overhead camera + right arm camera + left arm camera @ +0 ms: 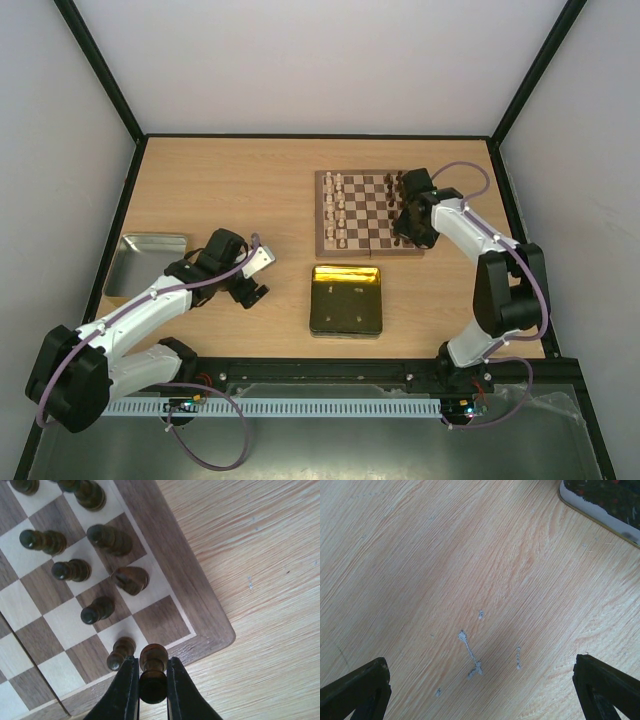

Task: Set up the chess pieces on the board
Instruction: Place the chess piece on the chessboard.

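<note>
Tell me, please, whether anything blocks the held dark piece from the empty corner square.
Nothing visible does: the corner square lies bare before the dark piece in the right gripper; a dark pawn stands alongside.

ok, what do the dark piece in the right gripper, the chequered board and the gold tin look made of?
Dark brown turned chess piece in the right gripper: likely stained wood, satin sheen, faint grain.
Square chequered board: wood or veneer, matte, grain lines across squares and border.
Shiny gold square tin: probably thin metal, glossy, bright glare on its lid.
</note>
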`<action>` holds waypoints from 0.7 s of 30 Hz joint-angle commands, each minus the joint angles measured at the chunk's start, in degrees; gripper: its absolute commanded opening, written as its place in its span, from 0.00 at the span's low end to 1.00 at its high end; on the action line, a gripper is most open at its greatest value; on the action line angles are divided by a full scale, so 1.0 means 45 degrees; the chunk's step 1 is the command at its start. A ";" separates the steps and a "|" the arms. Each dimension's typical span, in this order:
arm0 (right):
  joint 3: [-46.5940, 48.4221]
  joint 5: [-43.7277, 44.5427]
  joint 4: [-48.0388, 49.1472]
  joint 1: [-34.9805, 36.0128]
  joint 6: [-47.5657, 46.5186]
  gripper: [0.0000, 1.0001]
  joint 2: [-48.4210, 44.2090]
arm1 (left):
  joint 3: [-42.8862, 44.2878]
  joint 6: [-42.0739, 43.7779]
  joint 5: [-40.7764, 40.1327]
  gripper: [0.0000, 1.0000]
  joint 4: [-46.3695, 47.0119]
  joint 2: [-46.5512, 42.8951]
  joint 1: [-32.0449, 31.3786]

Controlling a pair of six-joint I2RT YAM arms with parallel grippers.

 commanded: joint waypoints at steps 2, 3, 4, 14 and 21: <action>0.0413 0.0213 0.0052 -0.0300 -0.0279 0.02 0.0306 | -0.0153 -0.0157 -0.0034 0.99 0.0045 -0.0164 -0.0062; 0.0425 0.0233 0.0078 -0.0316 -0.0304 0.02 0.0333 | -0.0151 -0.0161 -0.0034 0.99 0.0050 -0.0164 -0.0062; 0.0421 0.0238 0.0091 -0.0332 -0.0319 0.02 0.0378 | -0.0145 -0.0159 -0.0034 0.99 0.0041 -0.0164 -0.0062; 0.0562 0.0088 0.0197 -0.0464 -0.0412 0.03 0.0680 | -0.0150 -0.0159 -0.0034 0.99 0.0045 -0.0164 -0.0062; 0.0587 0.0021 0.0264 -0.0481 -0.0466 0.04 0.0892 | -0.0152 -0.0171 -0.0054 0.99 0.0056 -0.0161 -0.0062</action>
